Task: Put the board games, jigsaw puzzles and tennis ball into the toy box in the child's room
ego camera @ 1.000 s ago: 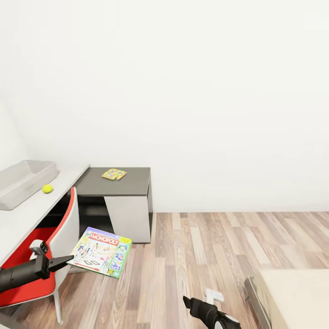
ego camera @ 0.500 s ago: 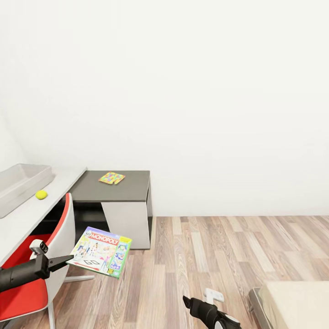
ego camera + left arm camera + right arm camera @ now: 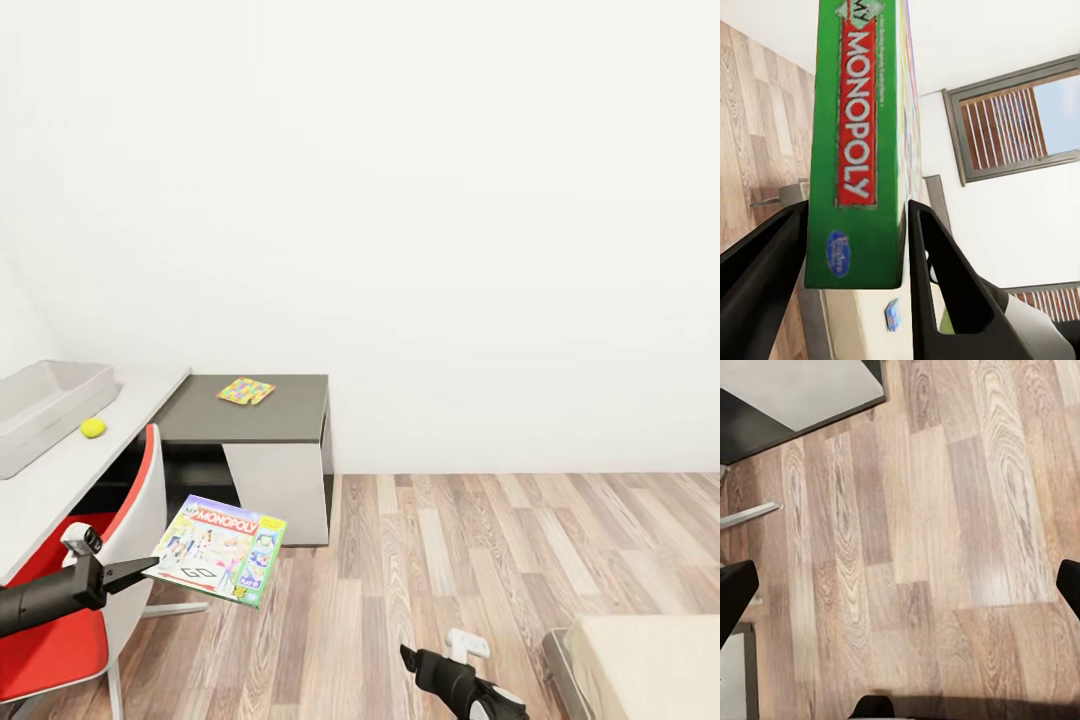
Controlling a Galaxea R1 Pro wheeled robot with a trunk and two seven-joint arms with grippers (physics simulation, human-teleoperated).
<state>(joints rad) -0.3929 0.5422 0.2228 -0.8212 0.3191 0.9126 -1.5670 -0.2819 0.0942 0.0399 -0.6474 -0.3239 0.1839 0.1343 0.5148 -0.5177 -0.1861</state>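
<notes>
My left gripper [image 3: 140, 573] is shut on the edge of a green-edged Monopoly board game [image 3: 217, 550], held level above the floor beside the chair. In the left wrist view the game's green edge [image 3: 859, 150] sits clamped between both fingers [image 3: 945, 285]. The light-grey toy box [image 3: 45, 400] rests on the pale table [image 3: 50, 490] at far left, with the yellow tennis ball [image 3: 93, 428] beside it. One jigsaw puzzle [image 3: 245, 390] lies on the dark cabinet top. My right gripper [image 3: 437, 668] hangs low over the floor, and in its wrist view it [image 3: 900, 585] is open.
A red and white chair [image 3: 90, 600] is tucked under the table, just behind my left arm. Wood-plank floor [image 3: 450, 550] spreads to the right. The bed corner [image 3: 650, 660] shows at lower right. A plain white wall backs the cabinet [image 3: 280, 480].
The whole view has shifted a little, so the table and chair sit further left and the bed lower. The left gripper keeps its hold on the board game. The right arm looks unchanged.
</notes>
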